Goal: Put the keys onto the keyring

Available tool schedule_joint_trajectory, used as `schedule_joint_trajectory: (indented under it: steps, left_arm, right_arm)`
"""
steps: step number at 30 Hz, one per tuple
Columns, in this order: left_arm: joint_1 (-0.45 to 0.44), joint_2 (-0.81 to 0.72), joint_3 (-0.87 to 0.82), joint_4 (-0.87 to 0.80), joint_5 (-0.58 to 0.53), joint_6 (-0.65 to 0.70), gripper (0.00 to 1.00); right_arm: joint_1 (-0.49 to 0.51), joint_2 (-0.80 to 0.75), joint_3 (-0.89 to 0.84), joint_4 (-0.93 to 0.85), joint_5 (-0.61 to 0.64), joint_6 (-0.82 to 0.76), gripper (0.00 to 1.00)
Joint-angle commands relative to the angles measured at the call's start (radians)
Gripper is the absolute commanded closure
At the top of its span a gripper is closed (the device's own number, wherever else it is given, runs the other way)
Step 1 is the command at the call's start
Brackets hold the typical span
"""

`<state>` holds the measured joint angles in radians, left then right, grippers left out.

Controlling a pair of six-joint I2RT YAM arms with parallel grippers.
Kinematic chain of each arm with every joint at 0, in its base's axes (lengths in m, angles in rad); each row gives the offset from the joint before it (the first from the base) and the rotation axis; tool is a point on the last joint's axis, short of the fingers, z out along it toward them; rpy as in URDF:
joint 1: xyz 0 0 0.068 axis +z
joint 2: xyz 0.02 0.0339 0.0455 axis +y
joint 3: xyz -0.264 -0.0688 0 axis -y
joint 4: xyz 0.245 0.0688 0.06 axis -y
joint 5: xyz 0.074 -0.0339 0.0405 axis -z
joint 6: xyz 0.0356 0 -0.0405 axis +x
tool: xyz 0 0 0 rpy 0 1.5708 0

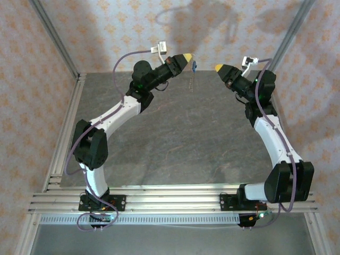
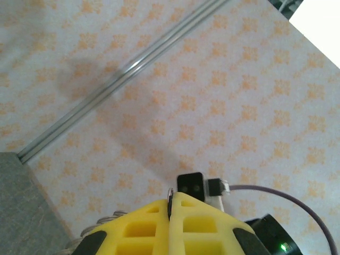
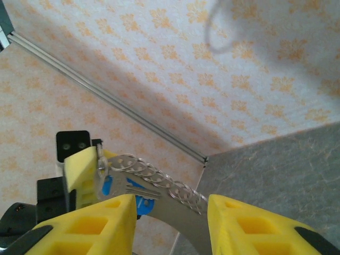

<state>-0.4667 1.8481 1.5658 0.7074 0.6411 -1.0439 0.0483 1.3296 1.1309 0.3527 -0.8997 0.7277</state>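
Currently the left tool [image 1: 187, 57] is clamped on the keyring [image 3: 159, 180] above the tabletop [image 1: 175, 138], with the key [image 1: 195, 67] hanging at its chain. The right tool [image 1: 217, 67], jaws apart, faces it near the patterned wall [image 1: 106, 32].

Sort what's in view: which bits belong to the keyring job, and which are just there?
Job: blue-headed key; keyring with chain, pinched by left fingers; open right fingers.
Not job: grey table; patterned walls; aluminium rails; purple cable.
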Motion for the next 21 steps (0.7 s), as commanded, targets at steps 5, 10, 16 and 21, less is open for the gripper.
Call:
schedule_joint_trajectory:
  steps: [5, 10, 16, 21]
  left_arm:
    - [-0.027, -0.056, -0.015, 0.134, -0.075, -0.051, 1.00]
    - [-0.036, -0.062, -0.024, 0.138, -0.083, -0.051, 1.00]
    - [-0.042, -0.061, -0.020, 0.136, -0.083, -0.051, 1.00]
    - [-0.046, -0.059, -0.013, 0.129, -0.081, -0.050, 1.00]
  right_arm:
    - [0.082, -0.059, 0.016, -0.047, 0.145, -0.161, 0.60]
    - [0.123, -0.051, 0.045, -0.079, 0.173, -0.207, 0.60]
    - [0.169, -0.038, 0.082, -0.119, 0.179, -0.262, 0.60]
    - [0.198, -0.020, 0.112, -0.137, 0.186, -0.286, 0.60]
